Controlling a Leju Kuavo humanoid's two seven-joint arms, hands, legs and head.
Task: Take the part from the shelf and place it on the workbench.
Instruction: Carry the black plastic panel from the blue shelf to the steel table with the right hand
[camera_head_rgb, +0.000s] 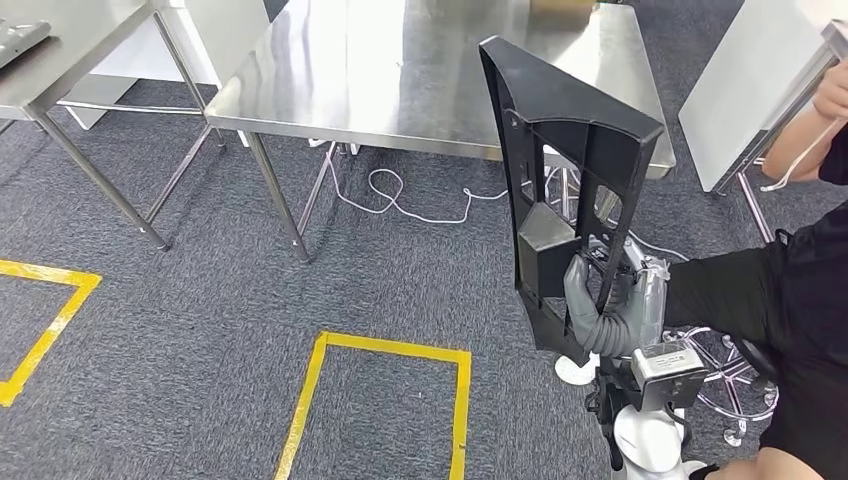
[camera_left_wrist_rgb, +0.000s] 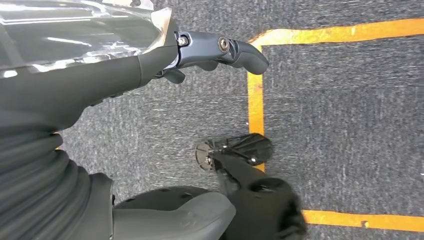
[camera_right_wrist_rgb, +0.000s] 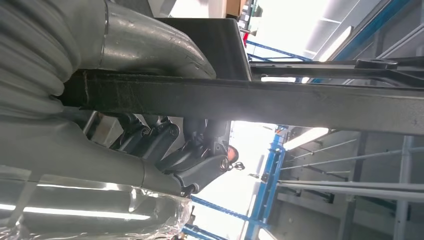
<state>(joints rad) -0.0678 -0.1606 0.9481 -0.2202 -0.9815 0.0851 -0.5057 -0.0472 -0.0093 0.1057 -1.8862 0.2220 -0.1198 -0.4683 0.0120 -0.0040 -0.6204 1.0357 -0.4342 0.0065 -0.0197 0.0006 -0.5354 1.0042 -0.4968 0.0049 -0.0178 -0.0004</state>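
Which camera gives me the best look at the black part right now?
Head view: the whole black part stands upright in the right hand, before the steel workbench. Right wrist view shows just a close edge; left wrist view looks at carpet.

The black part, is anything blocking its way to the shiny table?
Nothing visible does. The right robot hand holds the black part upright just in front of the steel table, whose near surface looks bare. A seated person is off to the side.

The right hand (camera_head_rgb: 600, 300) has a grey ribbed cover and thick grey thumb; the left hand (camera_left_wrist_rgb: 150, 70) shows darker fingers (camera_left_wrist_rgb: 240, 52) with silver screws and a glossy silver forearm.
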